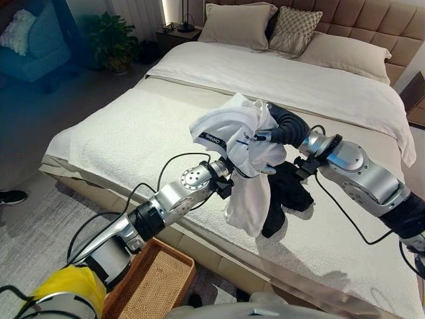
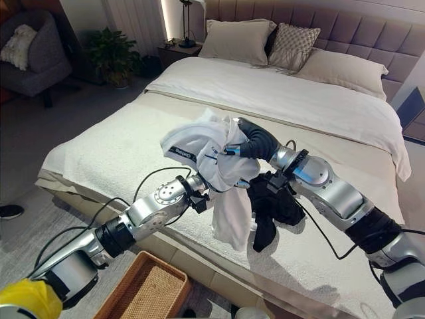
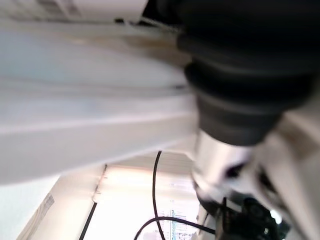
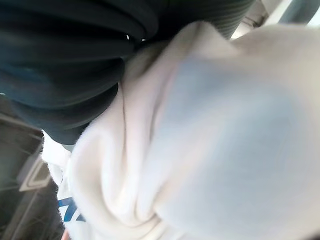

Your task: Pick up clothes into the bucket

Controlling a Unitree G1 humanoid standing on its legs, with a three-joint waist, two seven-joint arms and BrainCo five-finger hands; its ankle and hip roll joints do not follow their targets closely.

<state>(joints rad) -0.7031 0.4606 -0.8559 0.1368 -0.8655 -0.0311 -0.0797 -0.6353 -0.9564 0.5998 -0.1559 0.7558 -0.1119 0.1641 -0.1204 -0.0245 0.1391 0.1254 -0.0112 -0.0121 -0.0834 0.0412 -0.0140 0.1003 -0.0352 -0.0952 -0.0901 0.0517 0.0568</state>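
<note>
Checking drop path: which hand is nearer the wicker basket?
Left. The left hand is buried under the white garment, over the bed, well away from the wicker basket. The right hand grips the garment farther over the bed.

bed: cream textured cover over the near part, white duvet across the far part
pillows: plain ones plus a patterned one, propped against the padded headboard
dark garment: lying on the cover near the front edge
floor: grey carpet, woven basket set beside the bed's front edge
</note>
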